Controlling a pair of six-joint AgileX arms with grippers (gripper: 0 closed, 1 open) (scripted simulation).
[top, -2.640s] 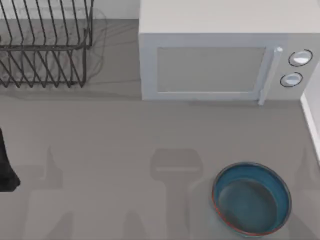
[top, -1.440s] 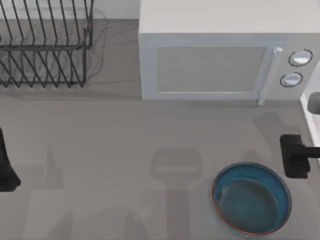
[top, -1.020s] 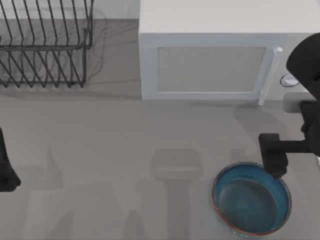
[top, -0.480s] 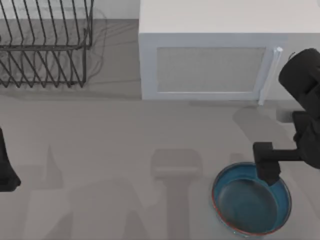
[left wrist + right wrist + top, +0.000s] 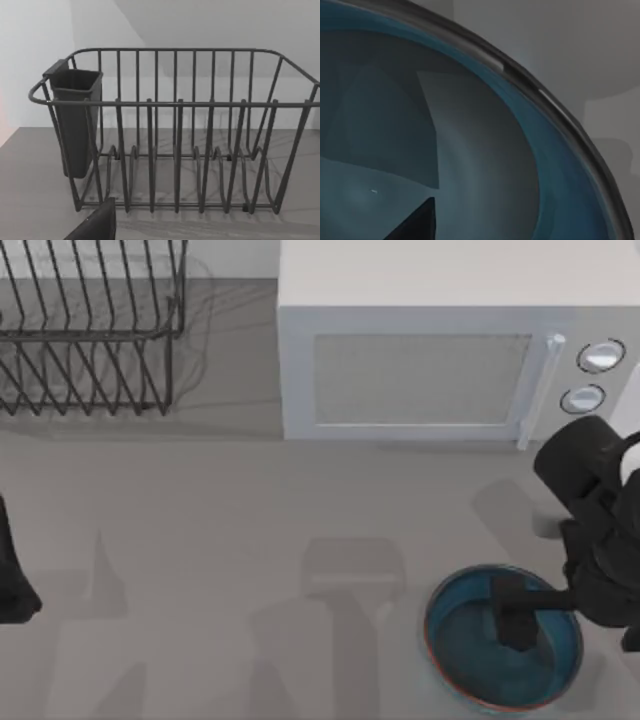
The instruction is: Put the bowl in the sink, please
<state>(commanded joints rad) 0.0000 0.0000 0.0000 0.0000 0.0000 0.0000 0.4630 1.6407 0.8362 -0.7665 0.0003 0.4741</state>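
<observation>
The right gripper (image 5: 515,618) hangs over the inside of the bowl (image 5: 455,650), its arm reaching in from the table's right edge; whether its fingers are spread or closed cannot be told. The bowl sits on the grey table (image 5: 220,540) near the front right, its blue inside close under the right wrist camera (image 5: 485,165). Behind it stands a white microwave (image 5: 420,370). A wire dish rack (image 5: 90,330) occupies the back left. The left arm is parked at the table's left edge.

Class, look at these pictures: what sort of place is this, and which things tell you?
Most likely a kitchen counter: a microwave, a wire dish rack and a blue bowl stand on it.
</observation>
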